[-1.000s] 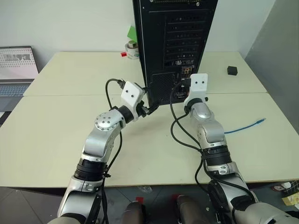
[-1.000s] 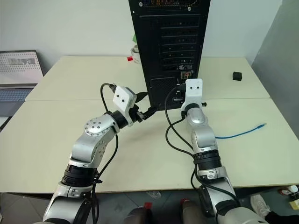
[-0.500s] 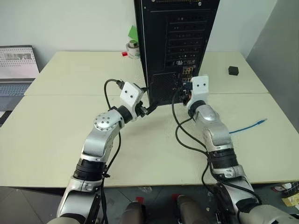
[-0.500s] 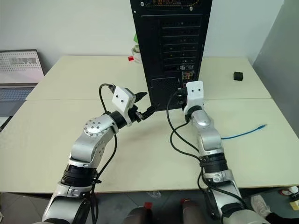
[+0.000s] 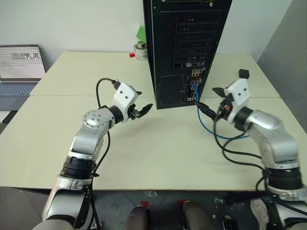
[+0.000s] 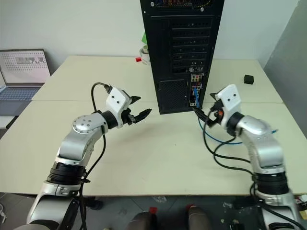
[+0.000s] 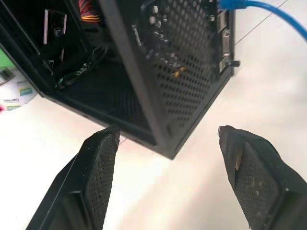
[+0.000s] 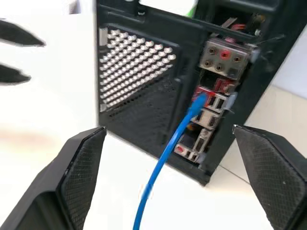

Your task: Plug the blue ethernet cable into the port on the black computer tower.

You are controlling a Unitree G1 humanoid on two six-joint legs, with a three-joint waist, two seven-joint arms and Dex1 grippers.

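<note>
On my left side the left gripper (image 5: 140, 110) hangs with its jaws apart and empty, pointing at the near left corner of the black computer tower (image 5: 184, 48), which stands towards the far edge of the table (image 5: 158, 153). The blue ethernet cable (image 8: 165, 158) has its plug seated in the port (image 8: 200, 99) on the tower's connector strip, and its cord runs from there down and forward to loop on the table near the right edge. My right gripper (image 5: 207, 103) is the nearer one, just off to the right of the strip with jaws spread wide and holding nothing. I judge the plugging done; the cable's axis at the socket runs straight out towards me, so any retreat should clear that line
</note>
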